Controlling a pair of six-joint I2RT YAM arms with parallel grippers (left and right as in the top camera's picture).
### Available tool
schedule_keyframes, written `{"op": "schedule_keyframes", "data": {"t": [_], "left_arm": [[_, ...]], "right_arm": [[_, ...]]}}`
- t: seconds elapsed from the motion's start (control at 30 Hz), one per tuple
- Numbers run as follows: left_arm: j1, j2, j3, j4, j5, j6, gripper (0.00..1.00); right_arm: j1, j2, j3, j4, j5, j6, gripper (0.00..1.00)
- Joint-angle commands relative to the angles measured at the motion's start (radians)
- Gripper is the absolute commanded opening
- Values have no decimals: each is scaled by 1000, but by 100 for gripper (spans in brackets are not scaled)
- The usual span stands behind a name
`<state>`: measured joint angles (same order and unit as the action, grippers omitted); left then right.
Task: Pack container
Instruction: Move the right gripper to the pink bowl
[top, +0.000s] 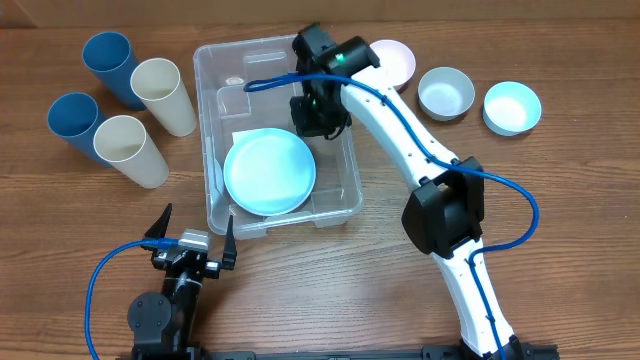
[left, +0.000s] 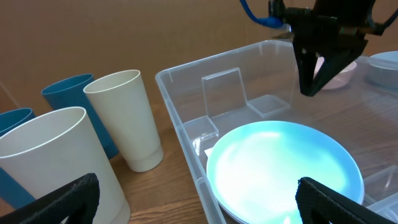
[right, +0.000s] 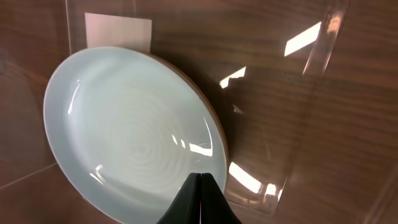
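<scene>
The container (top: 209, 130), a large clear bin, stands in the middle of the table with a light blue plate (top: 270, 175) lying flat in its near half. Above the bin's far right part hangs my right gripper (top: 318, 125), shut and empty. The right wrist view has its closed tips (right: 200, 177) over the plate's (right: 124, 130) edge, with the white label (right: 118, 32) beyond. My left gripper (top: 195, 232) stands open and empty near the front edge, short of the bin. Its view takes in the bin's rim (left: 180, 118), the plate (left: 283, 162) and the right gripper (left: 314, 81).
Left of the bin lie two blue cups (top: 108, 62) (top: 72, 120) and two cream cups (top: 165, 95) (top: 130, 150). To the right of it sit a pink bowl (top: 392, 60), a grey bowl (top: 446, 93) and a light blue bowl (top: 511, 107).
</scene>
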<state>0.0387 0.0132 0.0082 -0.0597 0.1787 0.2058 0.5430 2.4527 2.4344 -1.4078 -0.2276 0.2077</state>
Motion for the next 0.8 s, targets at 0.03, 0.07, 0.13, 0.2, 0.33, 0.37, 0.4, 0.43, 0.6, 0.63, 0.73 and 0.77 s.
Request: {"op": "schedule_keyframes", "data": {"t": [0.03,0.07,0.13,0.2,0.33,0.37,0.4,0.43,0.6,0.63,0.73,0.77], "left_arm": [[-6,-9,-3,0,-2,0,100],[-6,-9,-3,0,-2,0,100],[-6,-9,-3,0,-2,0,100],[-6,-9,-3,0,-2,0,100],[-6,-9,-3,0,-2,0,100],[-6,-9,-3,0,-3,0,100],[-6,-9,-3,0,-3,0,100],[-6,-9,-3,0,-3,0,100],[-6,-9,-3,0,-3,0,100],[-6,-9,-3,0,-3,0,100],[-6,-9,-3,0,-2,0,100],[-6,-9,-3,0,-2,0,100]], "right_arm": [[8,-6,28,0,40,-24,4],[8,-6,31,6,68,-3,4],[3,-6,56,3,137,23,4],[-12,-6,118,-26,196,37,4],[-74,-6,206,-107,247,62,4],[-90,-6,203,-123,260,62,4],[-102,-6,203,-130,264,55,4],[-108,-6,203,-128,264,21,4],[-109,-5,203,-116,261,-37,4],[-109,-5,203,-117,267,-31,4],[-123,-4,187,-139,313,31,4],[-126,-4,181,-144,313,32,4]]}}
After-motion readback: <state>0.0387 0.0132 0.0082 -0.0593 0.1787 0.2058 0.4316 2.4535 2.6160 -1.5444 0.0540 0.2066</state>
